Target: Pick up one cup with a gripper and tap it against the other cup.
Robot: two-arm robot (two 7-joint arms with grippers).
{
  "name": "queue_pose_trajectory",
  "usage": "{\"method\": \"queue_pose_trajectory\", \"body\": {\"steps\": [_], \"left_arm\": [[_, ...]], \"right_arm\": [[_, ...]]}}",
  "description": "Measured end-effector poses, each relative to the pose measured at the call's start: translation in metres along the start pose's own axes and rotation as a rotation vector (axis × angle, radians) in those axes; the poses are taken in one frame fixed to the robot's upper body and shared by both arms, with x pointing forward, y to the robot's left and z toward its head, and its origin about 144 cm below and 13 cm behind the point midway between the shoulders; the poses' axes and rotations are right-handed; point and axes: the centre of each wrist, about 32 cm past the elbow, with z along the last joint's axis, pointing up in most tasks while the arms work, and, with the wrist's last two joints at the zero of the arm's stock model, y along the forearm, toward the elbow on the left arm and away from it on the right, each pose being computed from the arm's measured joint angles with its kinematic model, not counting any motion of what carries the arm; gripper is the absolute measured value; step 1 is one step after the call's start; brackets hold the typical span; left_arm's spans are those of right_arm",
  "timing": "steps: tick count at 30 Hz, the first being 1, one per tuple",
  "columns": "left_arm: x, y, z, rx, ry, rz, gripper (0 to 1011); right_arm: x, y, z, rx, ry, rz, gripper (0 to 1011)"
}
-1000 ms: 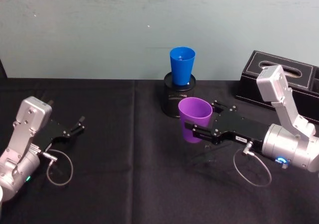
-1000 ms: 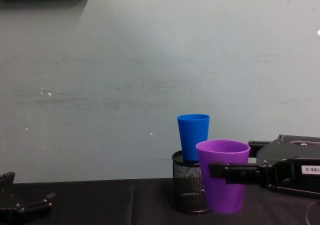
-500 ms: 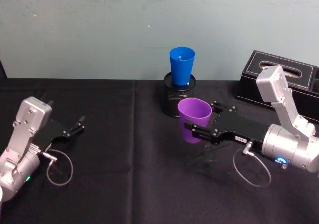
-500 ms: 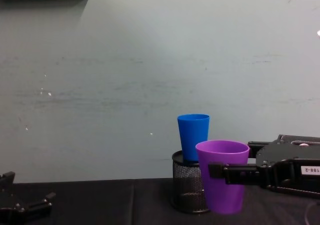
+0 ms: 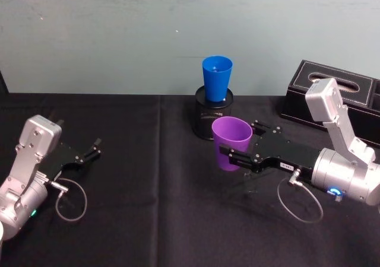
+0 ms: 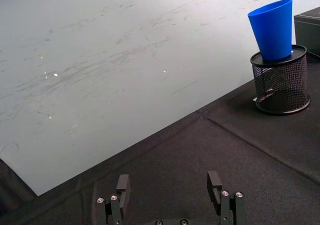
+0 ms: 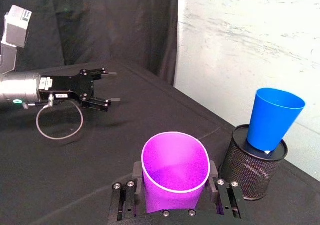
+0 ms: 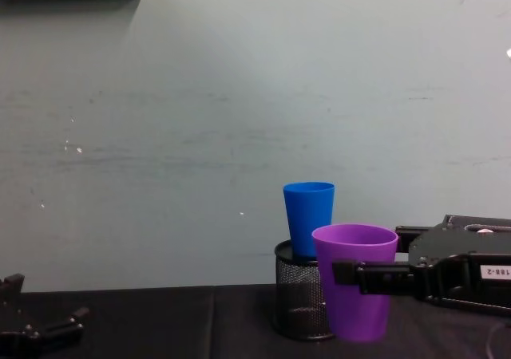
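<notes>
Purple cup (image 5: 231, 137) sat clamped upright in the right gripper (image 5: 236, 147), just before the blue cup (image 5: 217, 77) near the table's (image 5: 148, 219) back edge, probably staged for tapping. Left gripper (image 5: 89, 151) idled, fingers apart.

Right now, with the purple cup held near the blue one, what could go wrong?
The blue cup only perches on the upturned mesh pen holder, so a firm tap might tip it off. The purple cup, in the right gripper, hangs level with the holder, so it may strike mesh instead.
</notes>
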Motion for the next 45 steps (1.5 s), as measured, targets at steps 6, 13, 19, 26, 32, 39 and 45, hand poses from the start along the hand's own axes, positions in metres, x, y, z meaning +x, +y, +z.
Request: {"method": "queue_pose_trajectory", "body": {"steps": [6, 13, 19, 26, 32, 39, 45], "left_arm": [[0.0000, 0.0000, 0.0000, 0.000, 0.000, 0.000, 1011], [0.0000, 0.0000, 0.0000, 0.000, 0.000, 0.000, 1011], [0.0000, 0.0000, 0.0000, 0.000, 0.000, 0.000, 1011], [0.0000, 0.0000, 0.0000, 0.000, 0.000, 0.000, 1011], [0.0000, 0.0000, 0.0000, 0.000, 0.000, 0.000, 1011], [0.0000, 0.0000, 0.0000, 0.000, 0.000, 0.000, 1012], [0.0000, 0.0000, 0.0000, 0.000, 0.000, 0.000, 1011]], "right_arm": [[0.0000, 0.0000, 0.0000, 0.000, 0.000, 0.000, 732], [0.0000, 0.0000, 0.0000, 0.000, 0.000, 0.000, 731], [0.0000, 0.0000, 0.0000, 0.000, 0.000, 0.000, 731], [0.0000, 0.0000, 0.0000, 0.000, 0.000, 0.000, 732], [0.0000, 0.0000, 0.0000, 0.000, 0.000, 0.000, 731], [0.0000, 0.0000, 0.0000, 0.000, 0.000, 0.000, 732], [0.0000, 0.0000, 0.0000, 0.000, 0.000, 0.000, 732]]}}
